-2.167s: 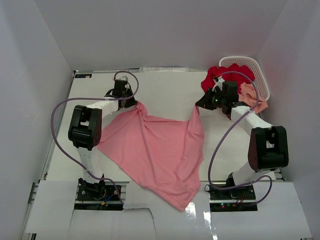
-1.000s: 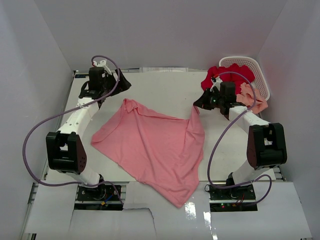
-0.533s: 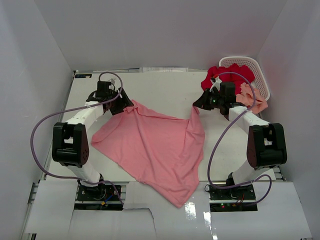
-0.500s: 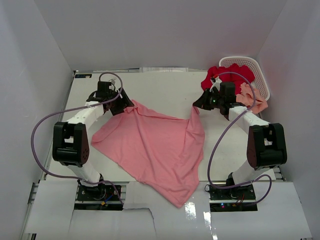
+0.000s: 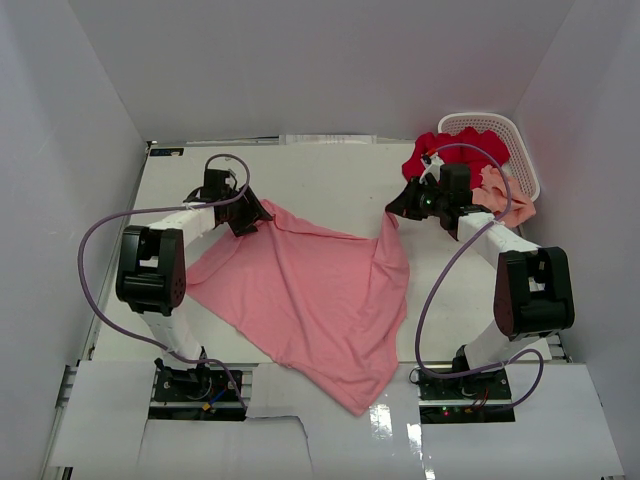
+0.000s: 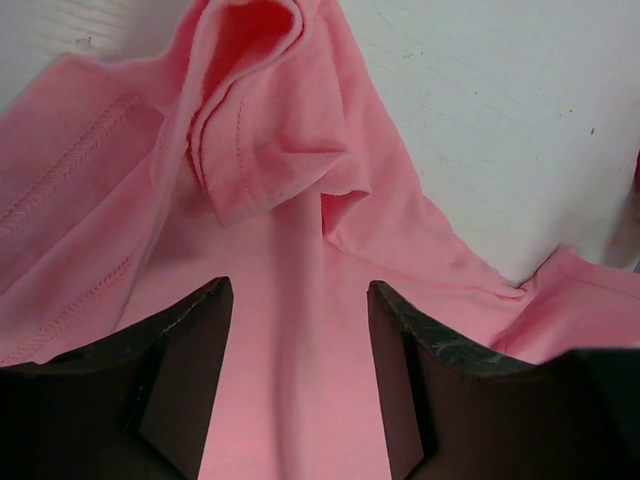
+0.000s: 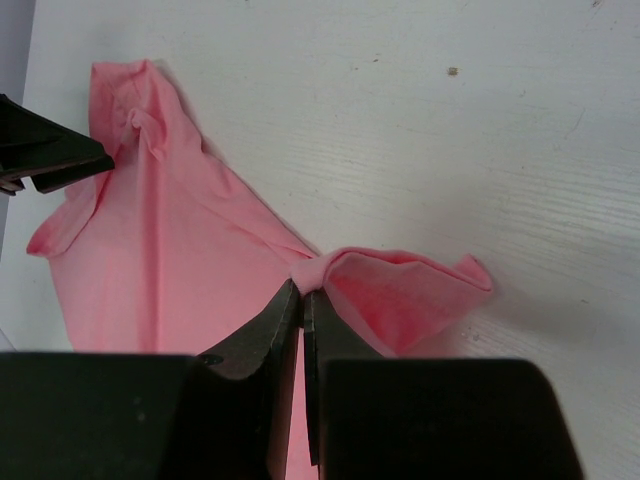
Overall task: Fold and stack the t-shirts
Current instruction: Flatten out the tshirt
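Between the spread fingers of my left gripper (image 6: 300,292) ran a ridge of the pink shirt (image 5: 310,300), just short of its bunched far-left corner and not pinched. My right gripper (image 7: 302,290) was pressed together on the far-right corner, well above the table (image 5: 330,175). Outward, the shirt lay rumpled across the middle, one point trailing toward the near edge. The red shirt (image 5: 445,150) and peach shirt (image 5: 500,190) waited at the basket (image 5: 497,122). I judged this the spreading-flat step. Next, the left needed a firm pinch, then both corners drawn apart.
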You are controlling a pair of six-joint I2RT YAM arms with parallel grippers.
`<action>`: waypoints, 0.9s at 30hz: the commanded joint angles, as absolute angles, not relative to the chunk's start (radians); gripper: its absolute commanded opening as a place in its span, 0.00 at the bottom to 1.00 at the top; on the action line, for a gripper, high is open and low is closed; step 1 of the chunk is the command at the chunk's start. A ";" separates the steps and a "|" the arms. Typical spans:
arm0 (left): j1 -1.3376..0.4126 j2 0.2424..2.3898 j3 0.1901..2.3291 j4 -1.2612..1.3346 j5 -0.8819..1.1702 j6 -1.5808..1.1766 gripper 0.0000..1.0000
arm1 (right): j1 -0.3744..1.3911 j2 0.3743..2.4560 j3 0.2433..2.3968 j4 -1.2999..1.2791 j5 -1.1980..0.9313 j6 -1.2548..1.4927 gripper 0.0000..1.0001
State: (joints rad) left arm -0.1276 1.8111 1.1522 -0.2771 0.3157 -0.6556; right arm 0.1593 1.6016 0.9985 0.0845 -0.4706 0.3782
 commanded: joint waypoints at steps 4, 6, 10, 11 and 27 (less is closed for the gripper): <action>-0.130 1.809 1.117 -0.189 0.287 -0.725 0.62 | 0.164 1.562 0.991 0.115 -0.479 0.364 0.08; -0.130 1.827 1.124 -0.175 0.287 -0.741 0.58 | 0.164 1.560 0.989 0.114 -0.480 0.362 0.08; -0.130 1.861 1.146 -0.163 0.287 -0.755 0.54 | 0.164 1.560 0.988 0.114 -0.479 0.359 0.08; -0.130 1.865 1.146 -0.160 0.287 -0.756 0.54 | 0.164 1.562 0.988 0.114 -0.480 0.360 0.08; -0.094 1.842 1.103 -0.112 0.252 -0.808 0.57 | 0.164 1.569 0.983 0.118 -0.486 0.357 0.08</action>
